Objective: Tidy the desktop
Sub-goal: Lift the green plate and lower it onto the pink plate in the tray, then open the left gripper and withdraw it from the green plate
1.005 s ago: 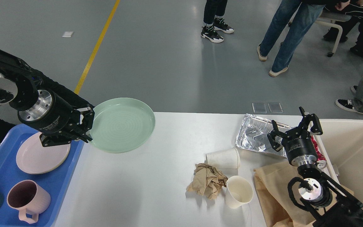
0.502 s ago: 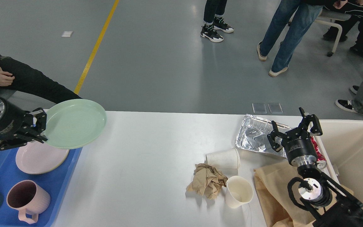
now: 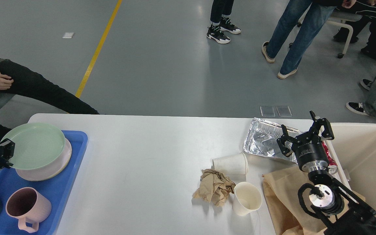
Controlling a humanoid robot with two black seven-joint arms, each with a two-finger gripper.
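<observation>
Lower left: left gripper [image 3: 7, 153] apparently grips green plate [image 3: 33, 150] over pink plate [image 3: 49, 169]. Next: release. Right gripper [image 3: 305, 137] wide, empty.

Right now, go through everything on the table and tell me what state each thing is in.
Green plate: held over the pink plate.
Pink mug: upright, empty.
Far paper cup: lying on its side.
Near paper cup: upright.
Brown paper: crumpled.
Foil tray: crumpled, empty.
Right pincer: open, empty.
Left pincer: at the green plate's rim.
</observation>
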